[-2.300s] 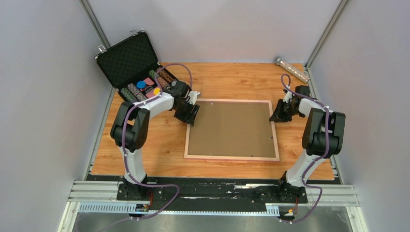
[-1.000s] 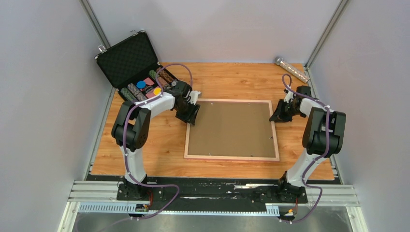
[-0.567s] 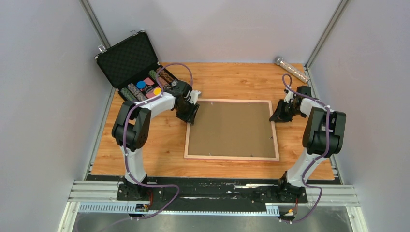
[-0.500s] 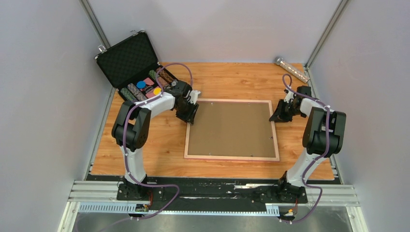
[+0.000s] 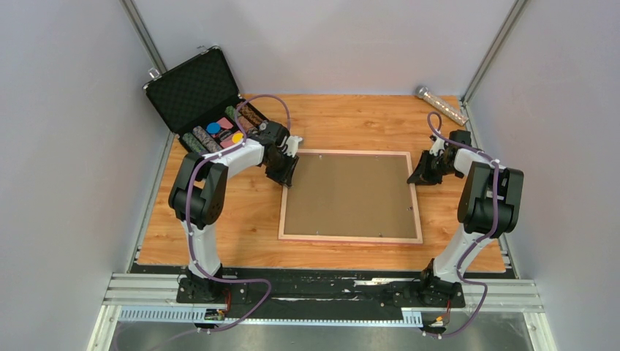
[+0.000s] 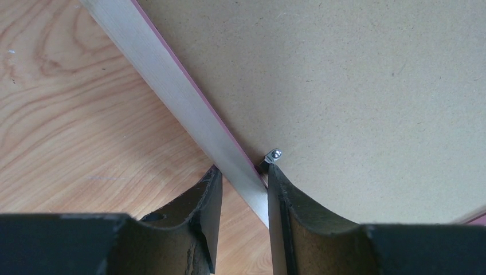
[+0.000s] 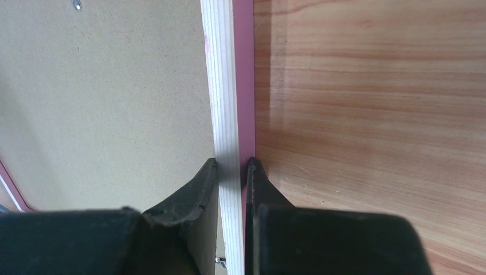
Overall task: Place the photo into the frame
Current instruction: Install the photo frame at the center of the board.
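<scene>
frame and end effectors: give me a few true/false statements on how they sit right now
1. The frame lies face down, its brown board showing. True.
2. The right end effector is clamped on the frame's right rail. True.
3. The left end effector hangs over the middle of the board. False: its fingers straddle the frame's left rail near the far corner, with bare table showing between one finger and the rail.
4. The case is closed. False: its lid stands open, with items inside.

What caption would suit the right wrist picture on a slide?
Right gripper clamped on the frame rail, backing board on one side, table on the other.
</scene>
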